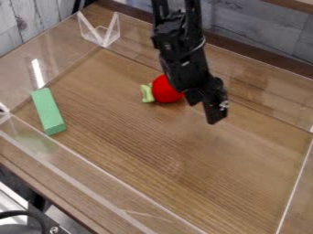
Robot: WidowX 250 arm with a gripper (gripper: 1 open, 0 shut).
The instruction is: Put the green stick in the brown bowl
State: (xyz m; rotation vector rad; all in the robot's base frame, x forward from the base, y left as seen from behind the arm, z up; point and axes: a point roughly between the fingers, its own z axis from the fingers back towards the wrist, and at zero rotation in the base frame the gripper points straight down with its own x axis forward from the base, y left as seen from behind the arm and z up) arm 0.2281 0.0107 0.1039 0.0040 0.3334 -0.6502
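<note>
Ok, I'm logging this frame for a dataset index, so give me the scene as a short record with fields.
task object: green stick, lying flat near the table's left edge in the image
end effector: end effector, right of the red ball in the image, away from the green stick
other item: red ball, with a small light-green stub, partly behind the arm
surface: wooden table
brown bowl: none that I can make out
grip state: empty

Beside the gripper, just to the left, sits a red ball point(167, 89) with a light-green stub point(146, 93), on the wooden surface point(146, 174).
</note>
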